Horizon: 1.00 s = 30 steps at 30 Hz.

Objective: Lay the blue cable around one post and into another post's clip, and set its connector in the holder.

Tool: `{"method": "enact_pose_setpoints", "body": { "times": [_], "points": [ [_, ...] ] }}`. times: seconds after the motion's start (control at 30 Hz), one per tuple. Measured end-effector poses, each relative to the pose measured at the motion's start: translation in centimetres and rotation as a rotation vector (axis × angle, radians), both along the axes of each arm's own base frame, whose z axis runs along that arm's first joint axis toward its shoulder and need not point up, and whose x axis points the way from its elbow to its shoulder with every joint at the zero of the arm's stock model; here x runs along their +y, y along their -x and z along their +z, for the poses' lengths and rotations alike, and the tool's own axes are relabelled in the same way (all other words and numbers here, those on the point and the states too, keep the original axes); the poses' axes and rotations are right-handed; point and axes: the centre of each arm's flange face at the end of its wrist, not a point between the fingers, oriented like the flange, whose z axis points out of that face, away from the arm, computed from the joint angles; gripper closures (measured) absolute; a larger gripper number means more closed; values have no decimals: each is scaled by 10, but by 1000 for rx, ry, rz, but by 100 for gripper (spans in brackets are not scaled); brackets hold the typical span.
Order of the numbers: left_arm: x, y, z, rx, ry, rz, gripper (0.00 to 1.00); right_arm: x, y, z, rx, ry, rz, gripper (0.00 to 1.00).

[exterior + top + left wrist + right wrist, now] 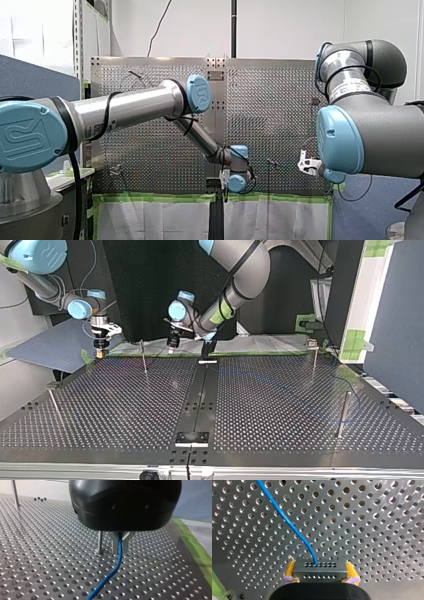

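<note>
Front view: my left arm stretches over the perforated table [150, 150], and my left gripper [225, 189] hangs by the middle of the table's lower edge in this view. My right gripper [306, 164] hangs over the table's right part. I cannot tell how either gripper's fingers stand from here.

Top view: both grippers sit low at the table's far edge, my right one towards its left corner and my left one nearer the middle. A thin post [144, 357] stands on the table between them.

Left wrist view: the metal fingers are narrow, pinched on the blue cable [117, 562] just above the table. The cable drops from them and runs on across the holes. An upright post [100, 541] stands on the table just beside the fingers.

Right wrist view: the yellow pads [290, 568] clamp the black connector [319, 567] from both sides, above the table. The cable leaves the connector's middle and curves away over the table.
</note>
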Motion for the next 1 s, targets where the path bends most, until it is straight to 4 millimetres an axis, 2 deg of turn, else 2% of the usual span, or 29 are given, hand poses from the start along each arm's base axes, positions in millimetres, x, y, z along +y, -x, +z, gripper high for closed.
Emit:
{"method": "enact_pose_setpoints", "body": {
  "times": [0.03, 0.07, 0.13, 0.17, 0.2, 0.23, 0.27, 0.33, 0.8, 0.87, 1.0],
  "points": [
    [0, -1, 1, -2, 0, -1, 84, 0, 0, 0, 0, 0, 1, 100],
    [0, -1, 1, -3, 0, -2, 84, 0, -1, 0, 0, 0, 1, 100],
    [0, 0, 0, -4, -7, -5, 53, 0, -1, 0, 0, -1, 2, 100],
    [0, 0, 0, -4, -10, -7, 53, 0, -1, 0, 0, -1, 3, 100],
    [1, 1, 0, -4, -14, -8, 33, 0, -2, 0, 0, -1, 4, 100],
    [1, 1, 0, -4, -17, -8, 22, 0, -3, 0, 0, -1, 5, 100],
    [1, 1, 0, -5, -19, -5, 22, 1, -3, 0, 0, -1, 5, 100],
    [1, 2, 2, -6, -24, 2, 0, 1, -4, 0, 0, -1, 7, 100],
    [-1, 13, 48, -43, -63, -28, 0, 5, -12, -1, 5, -16, 17, 100],
    [0, 16, 50, -35, -74, -38, 0, 5, -13, -2, 6, -19, 18, 100],
    [9, 25, 42, -1, -118, -46, 0, 7, -16, -3, 9, -26, 22, 100]
  ]
}}
